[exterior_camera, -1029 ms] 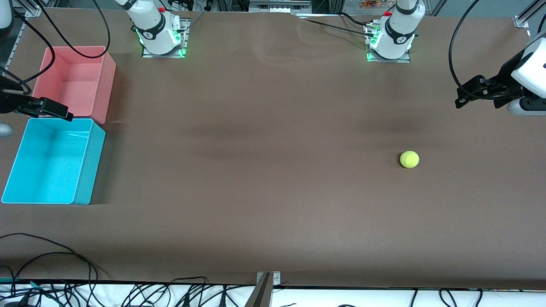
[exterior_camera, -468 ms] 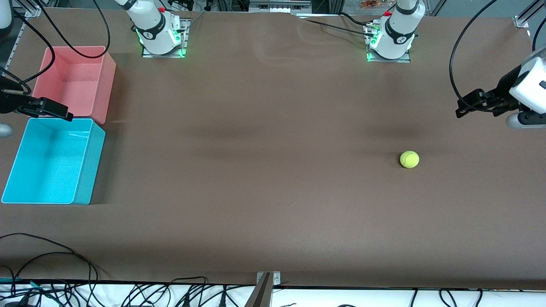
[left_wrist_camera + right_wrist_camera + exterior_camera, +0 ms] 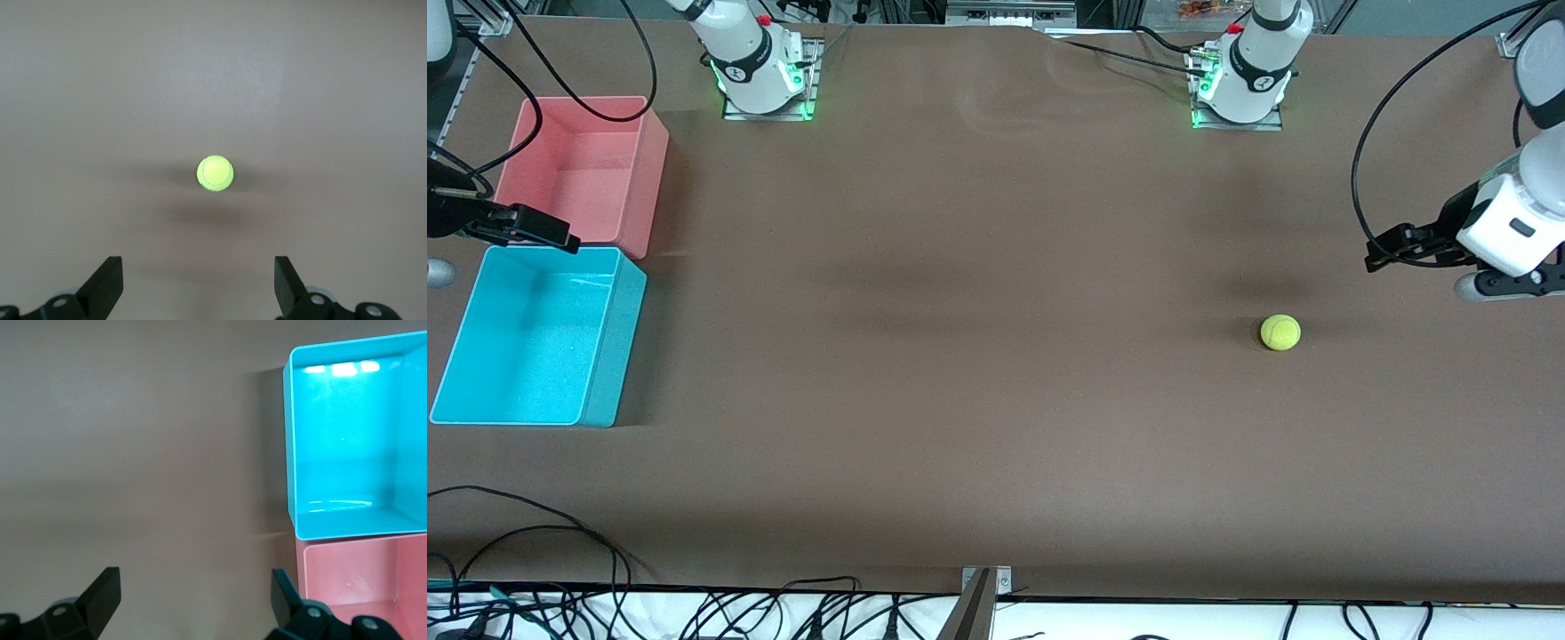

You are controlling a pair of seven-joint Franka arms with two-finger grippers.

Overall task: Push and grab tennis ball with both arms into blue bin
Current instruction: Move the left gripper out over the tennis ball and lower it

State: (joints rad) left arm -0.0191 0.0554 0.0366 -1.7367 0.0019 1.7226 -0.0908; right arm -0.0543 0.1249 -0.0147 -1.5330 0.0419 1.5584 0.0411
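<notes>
The tennis ball (image 3: 1280,332) lies on the brown table toward the left arm's end and shows centred in the left wrist view (image 3: 215,173). My left gripper (image 3: 1376,252) hangs open over the table beside the ball, apart from it, with nothing between its fingers (image 3: 107,283). The blue bin (image 3: 615,342) stands at the right arm's end, holding nothing. My right gripper (image 3: 567,240) waits open over the spot where the blue bin (image 3: 291,440) meets the pink one.
A pink-red bin (image 3: 649,178) stands against the blue bin, farther from the front camera, and also shows in the right wrist view (image 3: 360,587). Loose cables (image 3: 534,533) lie along the table's front edge. Both arm bases (image 3: 760,76) stand at the back.
The left arm has swung and tilted, bringing its open gripper lower and closer to the tennis ball. The ball and the right arm have not moved.
</notes>
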